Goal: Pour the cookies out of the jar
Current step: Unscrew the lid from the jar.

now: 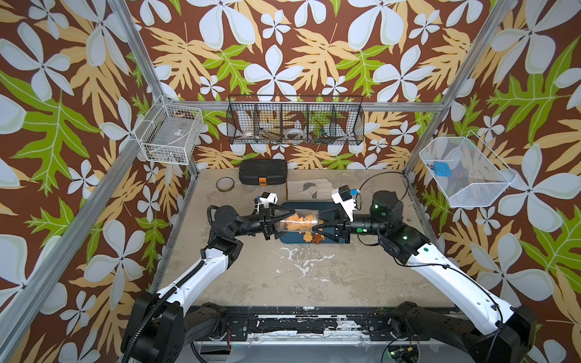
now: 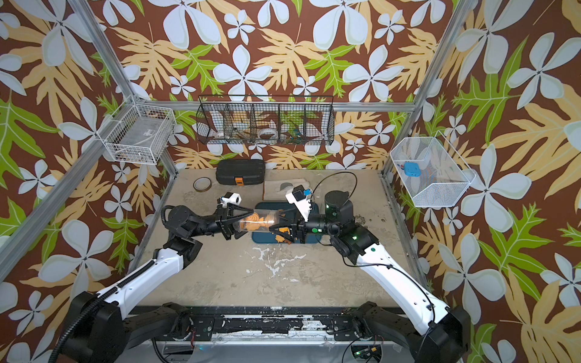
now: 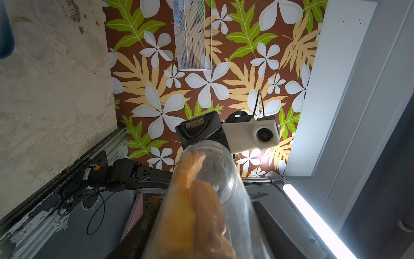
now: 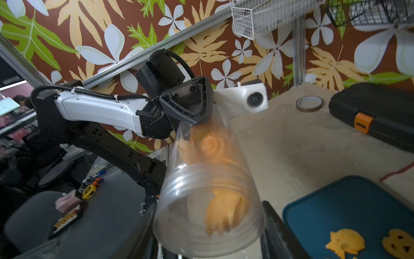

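A clear plastic jar (image 1: 295,223) (image 2: 257,223) lies on its side in the air above a dark blue tray (image 1: 327,209) (image 4: 336,201). My left gripper (image 1: 286,222) (image 2: 246,221) is shut on the jar's base end. My right gripper (image 1: 317,225) (image 2: 274,228) is shut on its open mouth end, with a finger on each side of the rim. Several orange cookies (image 1: 298,220) (image 4: 224,215) are inside the jar, which looks blurred in the right wrist view. A few cookies (image 1: 311,238) (image 4: 345,244) lie on the tray below the mouth.
A black case (image 1: 262,171), a tape roll (image 1: 224,184) and a pale glove (image 1: 309,188) lie at the back of the table. Wire baskets hang on the left (image 1: 169,135), back (image 1: 295,124) and right (image 1: 465,173) walls.
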You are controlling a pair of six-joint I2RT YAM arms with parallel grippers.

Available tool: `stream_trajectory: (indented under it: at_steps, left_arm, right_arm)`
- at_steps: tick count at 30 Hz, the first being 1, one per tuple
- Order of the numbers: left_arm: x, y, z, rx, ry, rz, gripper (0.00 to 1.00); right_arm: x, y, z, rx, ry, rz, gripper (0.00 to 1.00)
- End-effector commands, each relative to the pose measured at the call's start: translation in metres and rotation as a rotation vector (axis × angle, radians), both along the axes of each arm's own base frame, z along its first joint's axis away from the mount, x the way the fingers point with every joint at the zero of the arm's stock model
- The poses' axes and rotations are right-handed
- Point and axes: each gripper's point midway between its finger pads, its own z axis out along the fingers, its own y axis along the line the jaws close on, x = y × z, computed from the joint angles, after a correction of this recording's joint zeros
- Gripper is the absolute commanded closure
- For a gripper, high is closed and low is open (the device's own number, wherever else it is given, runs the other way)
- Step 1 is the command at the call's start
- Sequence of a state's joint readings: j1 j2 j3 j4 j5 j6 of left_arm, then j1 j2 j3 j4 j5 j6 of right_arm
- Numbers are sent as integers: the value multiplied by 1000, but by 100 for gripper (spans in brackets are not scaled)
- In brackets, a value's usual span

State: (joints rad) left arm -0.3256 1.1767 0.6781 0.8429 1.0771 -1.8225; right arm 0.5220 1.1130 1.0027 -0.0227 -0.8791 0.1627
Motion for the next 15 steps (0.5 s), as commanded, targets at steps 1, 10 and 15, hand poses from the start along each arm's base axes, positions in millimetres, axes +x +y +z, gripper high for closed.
stream_trajectory:
  at_steps: [1,10,15]
  left_arm:
    - [18,8,-4,-13,50,87,51]
    - [17,9,-14,-24,82,91,51]
    - [20,9,-14,-24,83,94,51]
  right_arm:
    - [15,-8,14,-62,-340,-46,64]
    - [30,-24,2,-182,-575,-168,68]
    - [28,-28,-1,-193,-588,-181,67]
